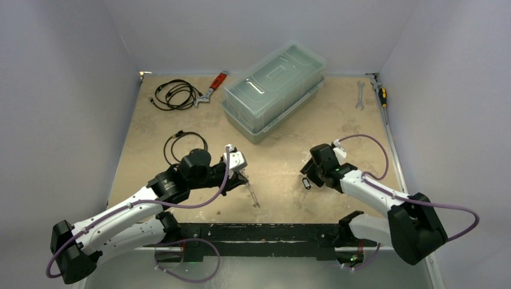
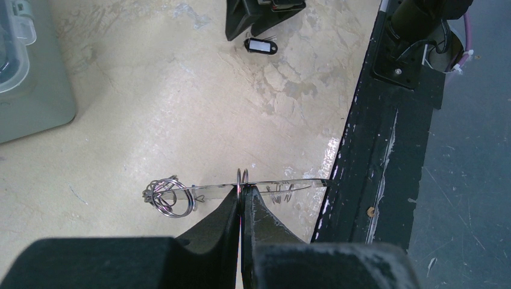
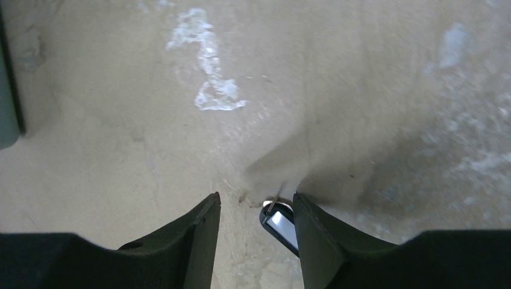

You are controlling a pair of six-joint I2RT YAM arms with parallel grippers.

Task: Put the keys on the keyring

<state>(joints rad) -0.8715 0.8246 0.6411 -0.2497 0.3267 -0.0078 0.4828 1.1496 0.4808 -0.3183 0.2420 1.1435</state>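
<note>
The scuffed tan table (image 1: 289, 150) carries a clear lidded storage box (image 1: 274, 90) toward its far edge, and everything else is placed from that box. Left of the box lies a coiled black cable (image 1: 175, 94), with a red-handled wrench (image 1: 212, 88) between the two. To the box's right, well apart, lies a silver wrench (image 1: 360, 94).

On the box's near side, slightly left, the left gripper (image 2: 243, 194) is pinched tight on the wire of the keyring (image 2: 208, 189) (seen edge-on from the wrist, small split rings bunched at one end). The hoop slopes down toward the table's near edge.

Near side and right of the box, the right gripper (image 3: 256, 209) sits low over the table with its jaws parted. A black-and-white key tag lies between them, close against the right-hand finger and not clamped.
</note>
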